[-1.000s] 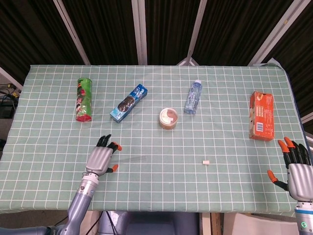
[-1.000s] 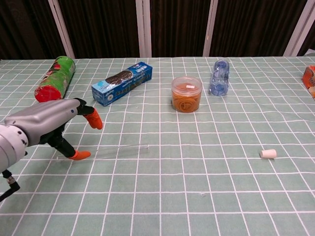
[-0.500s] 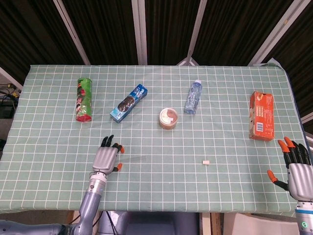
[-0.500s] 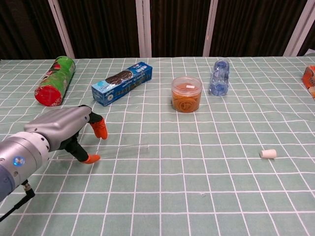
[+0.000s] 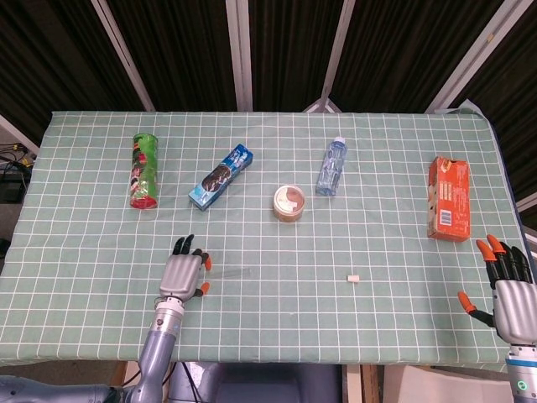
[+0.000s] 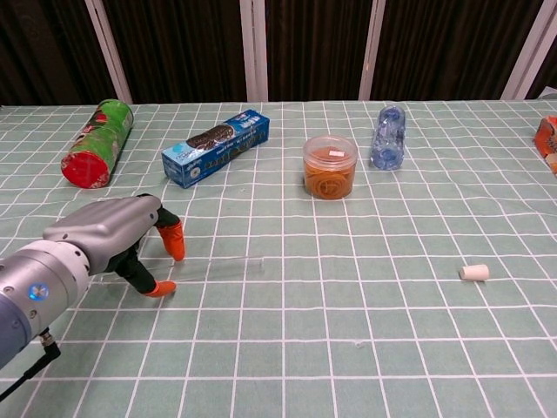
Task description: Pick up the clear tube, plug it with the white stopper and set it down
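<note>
The clear tube (image 6: 222, 264) lies flat on the green checked cloth and is faint in both views; in the head view the tube (image 5: 228, 272) shows just right of my left hand. My left hand (image 5: 185, 272) (image 6: 109, 237) hovers over the tube's left end. Its fingers are spread, with one orange fingertip on each side of the tube, and I see no grip on it. The white stopper (image 5: 353, 278) (image 6: 473, 273) rests alone well to the right. My right hand (image 5: 509, 290) is at the table's front right edge, fingers spread, holding nothing; the chest view does not show it.
Along the back lie a green chip can (image 5: 143, 170) (image 6: 96, 144), a blue cookie box (image 5: 221, 176) (image 6: 216, 147), a clear jar with orange contents (image 5: 289, 203) (image 6: 330, 167) and a water bottle (image 5: 331, 166) (image 6: 388, 138). An orange carton (image 5: 450, 199) lies at the right.
My left hand has come down over the tube's left end. The tube, stopper and right hand have not moved.
</note>
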Robot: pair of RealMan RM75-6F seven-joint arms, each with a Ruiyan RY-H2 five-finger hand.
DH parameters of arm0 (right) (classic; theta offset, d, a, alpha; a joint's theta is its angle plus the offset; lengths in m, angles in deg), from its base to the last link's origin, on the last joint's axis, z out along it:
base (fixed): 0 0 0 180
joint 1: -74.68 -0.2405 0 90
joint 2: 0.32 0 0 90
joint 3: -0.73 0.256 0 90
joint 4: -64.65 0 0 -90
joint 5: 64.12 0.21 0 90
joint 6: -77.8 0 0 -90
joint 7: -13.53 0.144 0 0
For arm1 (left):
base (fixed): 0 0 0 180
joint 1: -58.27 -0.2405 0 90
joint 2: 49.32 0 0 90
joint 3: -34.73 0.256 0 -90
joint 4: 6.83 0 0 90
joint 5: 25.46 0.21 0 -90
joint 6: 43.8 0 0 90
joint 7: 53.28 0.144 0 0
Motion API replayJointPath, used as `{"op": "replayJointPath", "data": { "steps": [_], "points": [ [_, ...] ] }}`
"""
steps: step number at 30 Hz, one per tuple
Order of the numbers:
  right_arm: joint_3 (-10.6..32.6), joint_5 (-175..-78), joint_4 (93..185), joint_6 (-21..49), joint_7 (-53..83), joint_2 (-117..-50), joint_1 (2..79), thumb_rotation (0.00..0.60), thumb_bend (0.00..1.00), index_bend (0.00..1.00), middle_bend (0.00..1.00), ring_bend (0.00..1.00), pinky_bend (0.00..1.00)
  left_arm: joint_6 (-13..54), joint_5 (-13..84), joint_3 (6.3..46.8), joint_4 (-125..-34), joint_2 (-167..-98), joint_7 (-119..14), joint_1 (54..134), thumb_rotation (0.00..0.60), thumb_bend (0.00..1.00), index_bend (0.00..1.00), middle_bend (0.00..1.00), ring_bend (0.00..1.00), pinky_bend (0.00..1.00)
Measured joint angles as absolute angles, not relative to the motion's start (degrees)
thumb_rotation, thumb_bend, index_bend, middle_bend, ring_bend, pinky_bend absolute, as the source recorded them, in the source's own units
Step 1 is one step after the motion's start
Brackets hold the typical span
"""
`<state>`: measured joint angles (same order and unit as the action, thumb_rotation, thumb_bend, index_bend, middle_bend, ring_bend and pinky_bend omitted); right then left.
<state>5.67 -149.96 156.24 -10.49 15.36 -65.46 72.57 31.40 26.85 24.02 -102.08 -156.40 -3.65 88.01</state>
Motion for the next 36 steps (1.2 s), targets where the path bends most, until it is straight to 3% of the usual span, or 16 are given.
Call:
{"op": "replayJointPath", "data": {
  "steps": [9,23,36],
  "points": [
    [5.7,-149.9,156.4,-10.5,15.5,-65.4,72.6,0.600,0.30,0.00,0.00,0.00,0.00,32.1,25.4,24.4,-102.1,-156.3,-2.6,88.3,0.600,0.36,0.48,0.36,0.03,0.00],
    [5.7,-149.8,156.5,-10.4,15.7,-65.3,72.6,0.600,0.30,0.00,0.00,0.00,0.00,32.7,23.1,24.6,-102.3,-156.7,-1.8,89.0,0.600,0.58,0.51,0.37,0.03,0.00],
    [5.7,-149.8,156.6,-10.5,15.8,-65.3,72.7,0.600,0.30,0.00,0.00,0.00,0.00,32.4,24.4,24.2,-104.2,-155.1,-4.6,89.3,0.600,0.64,0.52,0.42,0.06,0.00]
  ]
}}
